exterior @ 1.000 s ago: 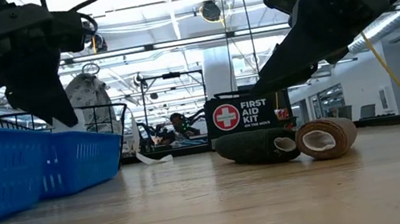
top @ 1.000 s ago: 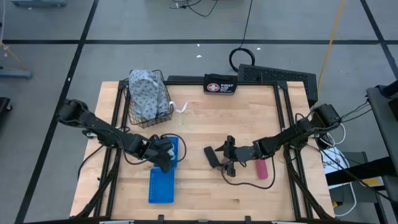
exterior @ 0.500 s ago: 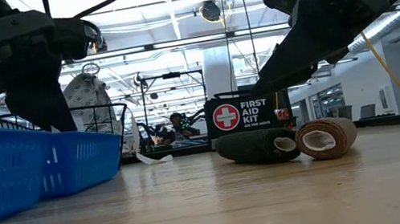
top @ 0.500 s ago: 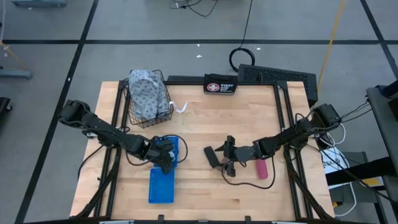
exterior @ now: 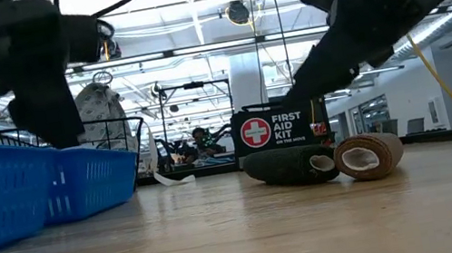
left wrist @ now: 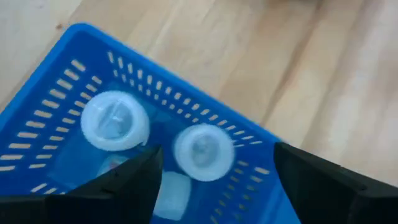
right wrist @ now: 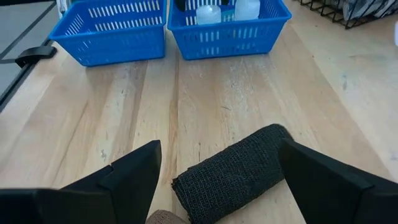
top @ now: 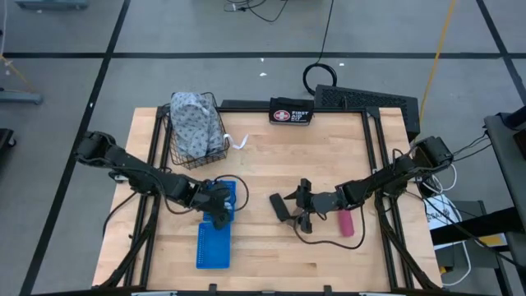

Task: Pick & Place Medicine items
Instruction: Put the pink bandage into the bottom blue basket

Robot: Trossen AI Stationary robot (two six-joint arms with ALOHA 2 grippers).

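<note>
Left gripper [top: 217, 205] slightly lower over blue basket [top: 214, 243]

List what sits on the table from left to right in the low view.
Blue basket → wire basket → first-aid pouch → black bandage roll → brown bandage roll.

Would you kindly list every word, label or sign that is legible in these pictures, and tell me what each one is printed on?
"FIRST AID KIT", beside a white cross in a red circle: on the black fabric first-aid pouch at the table's far edge.
A smaller line under those words on the pouch: too small to read.
The red-and-white label on the pouch in the high view: too small to read.
Nothing else carries readable text.
</note>
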